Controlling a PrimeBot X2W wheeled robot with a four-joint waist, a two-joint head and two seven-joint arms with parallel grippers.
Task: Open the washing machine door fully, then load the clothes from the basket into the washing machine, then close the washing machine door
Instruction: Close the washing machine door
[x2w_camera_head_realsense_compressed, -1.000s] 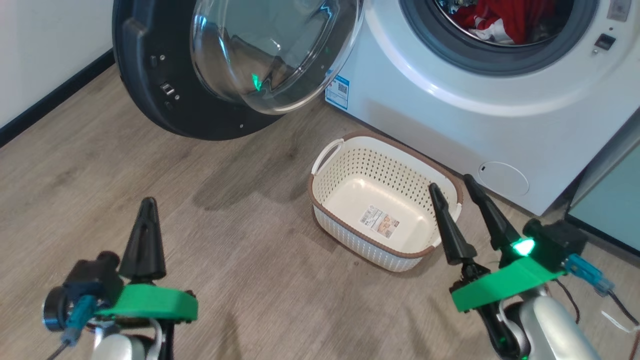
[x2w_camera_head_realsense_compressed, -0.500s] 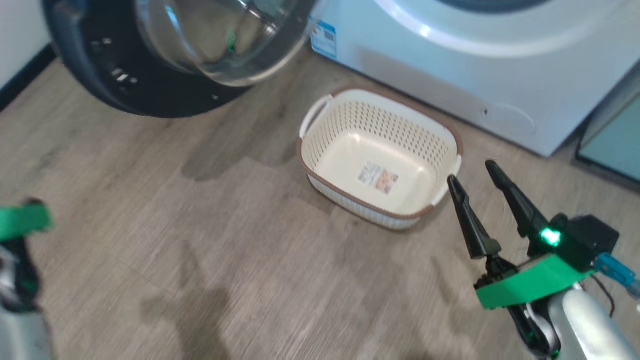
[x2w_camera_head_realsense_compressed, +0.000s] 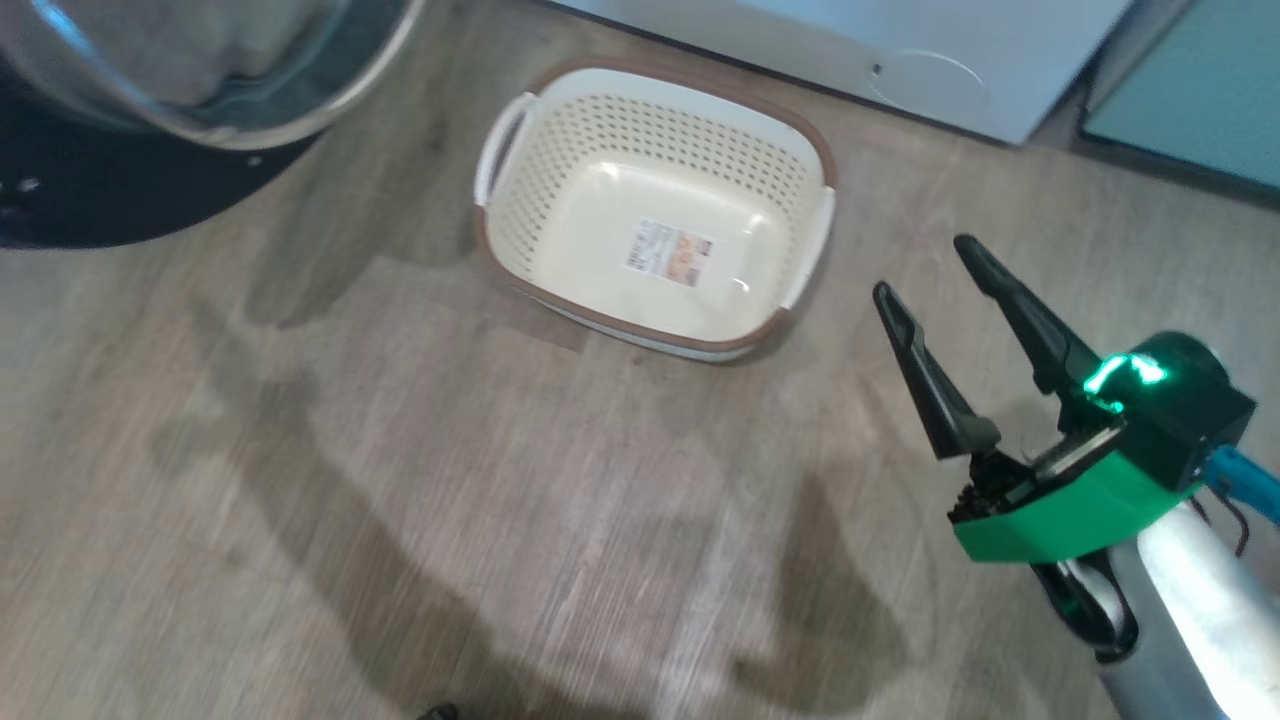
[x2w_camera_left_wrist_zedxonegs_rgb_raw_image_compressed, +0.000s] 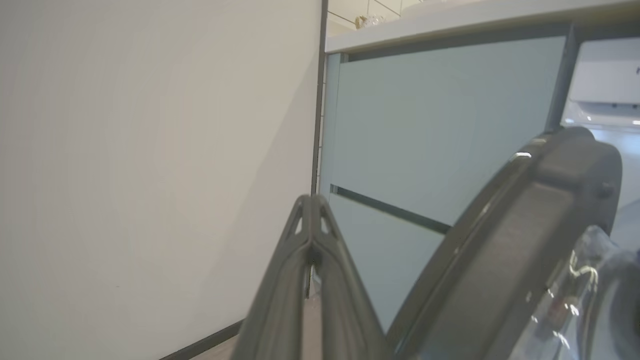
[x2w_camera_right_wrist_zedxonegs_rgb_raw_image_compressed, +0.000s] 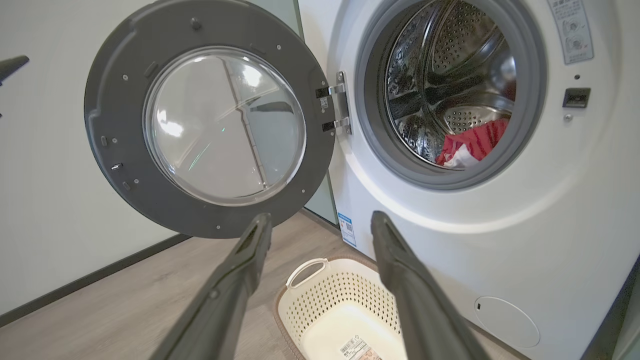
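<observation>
The basket (x2w_camera_head_realsense_compressed: 520, 200) stands empty on the floor, a label on its bottom, in front of the washing machine (x2w_camera_head_realsense_compressed: 850, 40). To the basket's right my right gripper (x2w_camera_head_realsense_compressed: 925, 268) hovers open with nothing between its fingers. In the right wrist view the washing machine door (x2w_camera_right_wrist_zedxonegs_rgb_raw_image_compressed: 115, 100) hangs wide open to the left of the washing machine (x2w_camera_right_wrist_zedxonegs_rgb_raw_image_compressed: 450, 240), and the red clothes (x2w_camera_right_wrist_zedxonegs_rgb_raw_image_compressed: 475, 142) lie inside the steel drum, above the basket (x2w_camera_right_wrist_zedxonegs_rgb_raw_image_compressed: 340, 310). My left gripper (x2w_camera_left_wrist_zedxonegs_rgb_raw_image_compressed: 311, 200) is shut on nothing, close beside the door's black edge (x2w_camera_left_wrist_zedxonegs_rgb_raw_image_compressed: 525, 240).
Pale teal cabinets (x2w_camera_head_realsense_compressed: 1190, 110) stand right of the washer and behind the door (x2w_camera_left_wrist_zedxonegs_rgb_raw_image_compressed: 440, 125). A white wall (x2w_camera_left_wrist_zedxonegs_rgb_raw_image_compressed: 150, 150) with a dark skirting runs along the left. Bare wood floor (x2w_camera_head_realsense_compressed: 500, 500) spreads in front of the basket.
The head camera has tilted down, so the drum has left its picture. My left arm has gone out of the head view at the left. The right gripper has stayed open.
</observation>
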